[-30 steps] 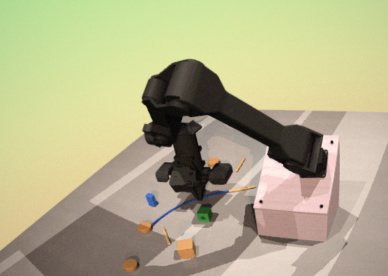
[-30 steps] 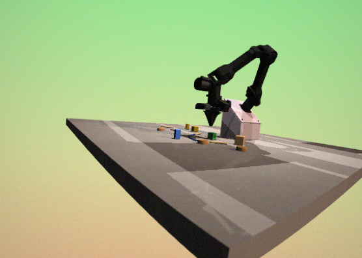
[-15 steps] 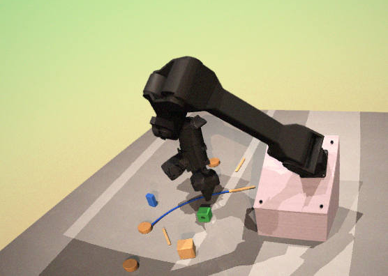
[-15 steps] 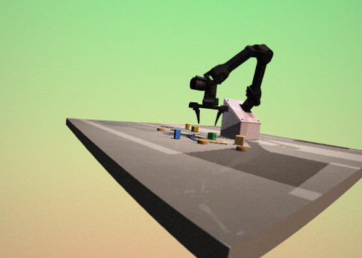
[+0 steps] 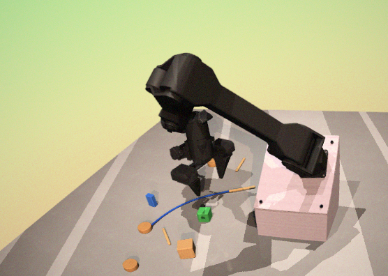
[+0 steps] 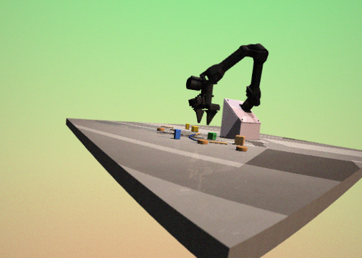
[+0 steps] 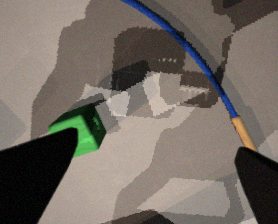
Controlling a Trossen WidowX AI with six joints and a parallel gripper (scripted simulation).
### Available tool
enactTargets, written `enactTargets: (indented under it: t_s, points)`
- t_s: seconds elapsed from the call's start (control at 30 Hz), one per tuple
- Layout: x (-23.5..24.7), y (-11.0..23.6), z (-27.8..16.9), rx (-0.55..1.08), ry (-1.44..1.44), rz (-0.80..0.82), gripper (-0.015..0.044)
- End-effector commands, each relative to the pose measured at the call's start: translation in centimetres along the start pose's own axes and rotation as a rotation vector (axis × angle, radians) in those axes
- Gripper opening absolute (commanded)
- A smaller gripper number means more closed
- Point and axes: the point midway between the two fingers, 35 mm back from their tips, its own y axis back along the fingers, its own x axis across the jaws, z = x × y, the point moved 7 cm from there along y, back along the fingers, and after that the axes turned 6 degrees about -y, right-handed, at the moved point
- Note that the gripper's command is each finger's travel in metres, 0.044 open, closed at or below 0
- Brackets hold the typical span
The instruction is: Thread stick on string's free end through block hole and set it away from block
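Observation:
A green block (image 5: 204, 215) (image 6: 211, 135) (image 7: 89, 142) with a dark hole stands on the table. A blue string (image 5: 178, 205) (image 7: 230, 109) runs in a curve from a round wooden button (image 5: 144, 227) (image 6: 202, 142), past the block and outside it. The wooden stick (image 5: 242, 189) (image 7: 245, 133) on its free end lies close to the pink base; the right finger partly hides it in the wrist view. My gripper (image 5: 210, 185) (image 6: 204, 123) (image 7: 157, 145) is wide open and empty, above the table near the string and block.
A blue block (image 5: 151, 200) (image 6: 177, 134), an orange cube (image 5: 185, 249) (image 6: 239, 140), loose sticks (image 5: 167, 236) (image 5: 240, 164), other wooden discs (image 5: 130, 265) (image 6: 160, 129) and two yellow blocks (image 6: 187, 126) (image 6: 194, 128) lie around. The pink base (image 5: 293, 223) stands beyond the stick.

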Motion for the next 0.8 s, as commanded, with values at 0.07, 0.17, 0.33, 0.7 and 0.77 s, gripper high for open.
enactTargets:
  t_s: [0.07,0.17,0.33,0.7,0.77]
  points:
    - [-3.5,-0.2,0.4,0.004,-1.079,-0.019,0.044]
    - [-4.1,-0.2,0.4,0.003,-1.277,-0.02,0.044]
    - [-5.1,-0.2,0.5,0.001,-1.609,-0.02,0.044]
    - [-7.1,-0.3,0.5,-0.001,-2.329,-0.023,0.044]
    - [-7.3,-0.3,0.5,-0.002,-2.437,-0.023,0.044]
